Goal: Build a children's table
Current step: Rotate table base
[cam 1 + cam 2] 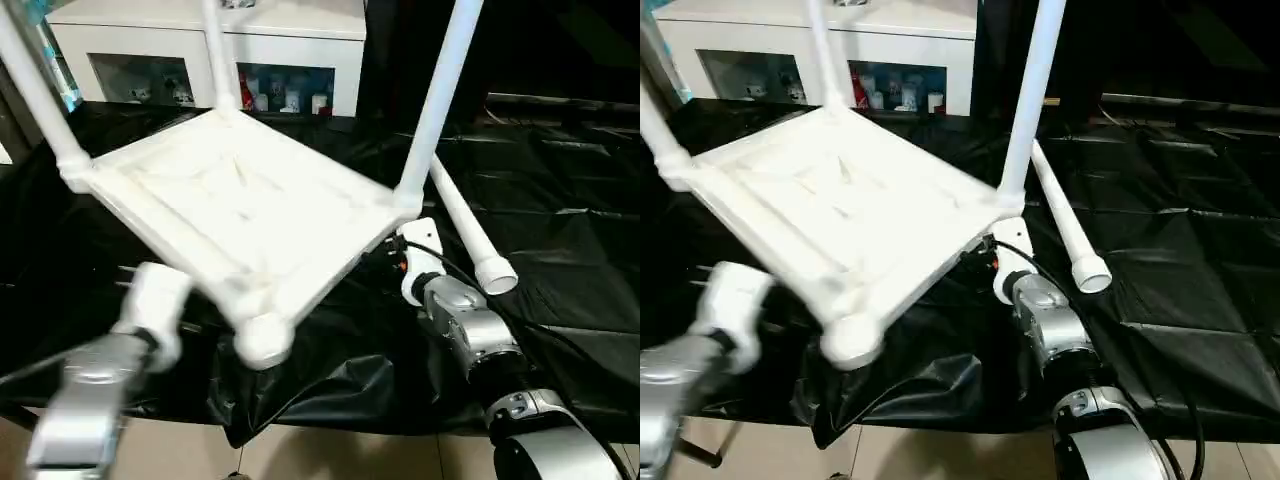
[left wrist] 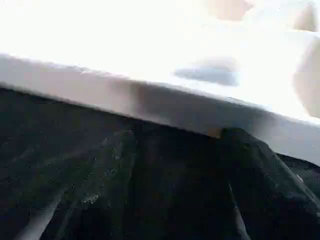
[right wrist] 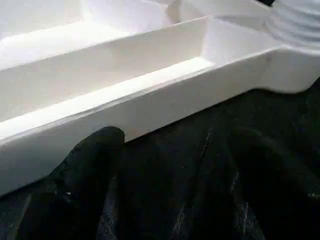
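my right forearm (image 1: 470, 335) reaches up to the edge of the upturned table top (image 1: 240, 215), which lies ribs-up on the black sheet (image 1: 560, 250) with three legs standing in its sockets. a fourth leg (image 1: 465, 225) lies beside it. i cannot tell how either gripper stands.

The square plastic tabletop (image 1: 235, 215), ribbed side up, is plain white, as are its cylindrical tube legs (image 1: 438, 95) and the loose tube leg (image 1: 468, 238). The crinkled plastic sheet (image 1: 560, 250) beneath is glossy black. The glass-doored cabinet (image 1: 280, 30) is white, with red and blue items inside. The robot's forearms (image 1: 470, 335) are silver.
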